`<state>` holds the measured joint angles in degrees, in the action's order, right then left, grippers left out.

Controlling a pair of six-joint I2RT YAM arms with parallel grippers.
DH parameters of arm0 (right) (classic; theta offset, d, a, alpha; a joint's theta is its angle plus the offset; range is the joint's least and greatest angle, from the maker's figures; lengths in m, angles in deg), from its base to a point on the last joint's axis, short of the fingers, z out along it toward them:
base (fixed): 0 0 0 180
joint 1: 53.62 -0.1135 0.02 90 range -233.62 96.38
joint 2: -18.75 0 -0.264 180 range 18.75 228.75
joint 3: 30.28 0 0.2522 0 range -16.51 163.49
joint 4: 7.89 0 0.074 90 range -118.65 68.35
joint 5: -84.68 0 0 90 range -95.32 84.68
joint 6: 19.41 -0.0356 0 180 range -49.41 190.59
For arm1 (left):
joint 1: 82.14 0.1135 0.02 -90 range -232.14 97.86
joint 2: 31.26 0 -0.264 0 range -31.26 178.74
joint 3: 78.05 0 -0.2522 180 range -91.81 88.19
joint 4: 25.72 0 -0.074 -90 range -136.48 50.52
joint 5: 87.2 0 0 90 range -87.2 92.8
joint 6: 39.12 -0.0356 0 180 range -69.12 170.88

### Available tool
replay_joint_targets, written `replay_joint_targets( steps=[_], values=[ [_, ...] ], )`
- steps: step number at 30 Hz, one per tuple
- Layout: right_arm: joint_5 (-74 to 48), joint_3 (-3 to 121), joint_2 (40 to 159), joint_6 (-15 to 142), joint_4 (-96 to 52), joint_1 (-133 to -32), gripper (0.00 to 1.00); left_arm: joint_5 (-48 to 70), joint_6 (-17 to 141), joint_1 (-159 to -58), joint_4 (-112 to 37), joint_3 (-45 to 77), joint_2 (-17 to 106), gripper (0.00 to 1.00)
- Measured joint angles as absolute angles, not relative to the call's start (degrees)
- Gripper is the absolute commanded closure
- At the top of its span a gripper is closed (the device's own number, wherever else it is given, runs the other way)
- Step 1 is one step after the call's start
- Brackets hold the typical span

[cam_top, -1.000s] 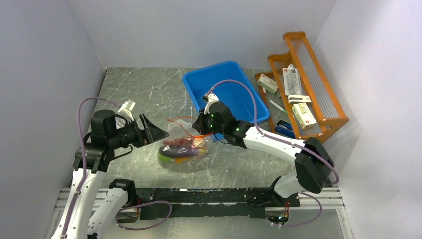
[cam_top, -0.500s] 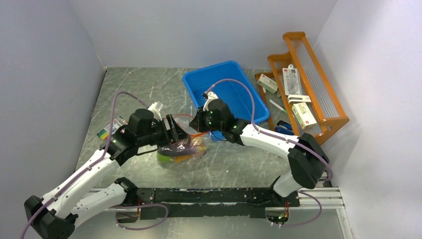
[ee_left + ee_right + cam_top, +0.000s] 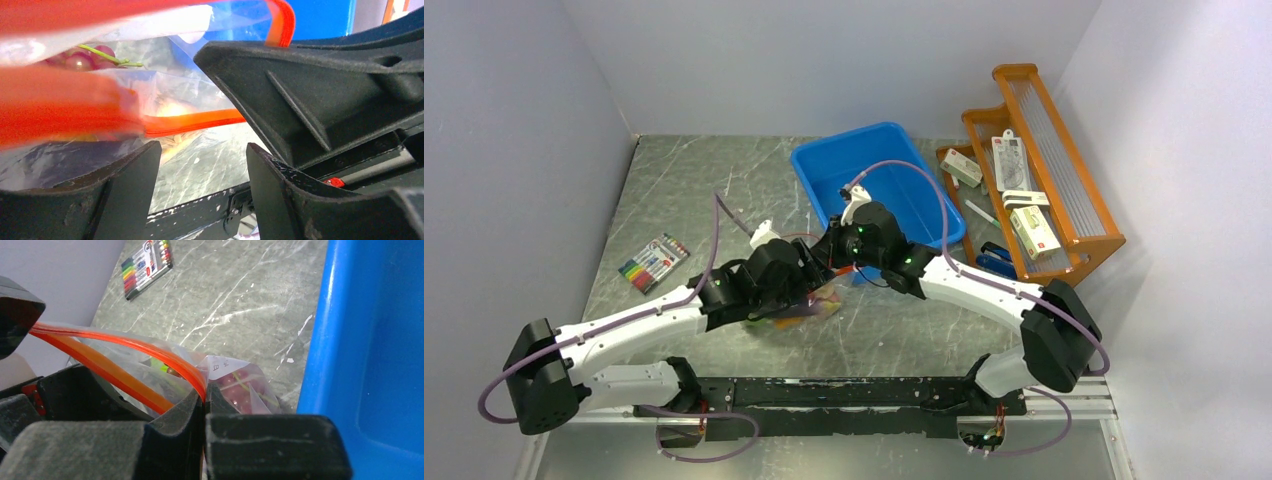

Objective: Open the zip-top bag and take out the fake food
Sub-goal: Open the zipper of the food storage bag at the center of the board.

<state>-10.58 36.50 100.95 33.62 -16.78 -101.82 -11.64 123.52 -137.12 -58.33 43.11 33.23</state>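
Zip-top bag (image 3: 822, 303), clear crinkly plastic with a red-orange zip strip, lies mid-way across the grey marbled table (image 3: 694, 190), with small plastic fake food (image 3: 240, 385) inside it, dark red grapes showing. A flat pack of coloured markers (image 3: 652, 262) lies well to its left. Left gripper (image 3: 202, 147) at the bag's mouth, jaws apart, strip across the gap; right gripper (image 3: 204, 396) pinched closed on the strip, just in front of the blue plastic bin (image 3: 894, 195).
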Motion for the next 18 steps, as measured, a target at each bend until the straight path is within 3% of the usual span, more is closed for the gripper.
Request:
replay_joint_targets(
  steps=[18],
  values=[
    [-12.39,34.66,99.46,33.31,-15.78,-101.78,0.99,-32.60,145.77,-145.67,-68.02,43.43,32.90,0.46]
  ],
)
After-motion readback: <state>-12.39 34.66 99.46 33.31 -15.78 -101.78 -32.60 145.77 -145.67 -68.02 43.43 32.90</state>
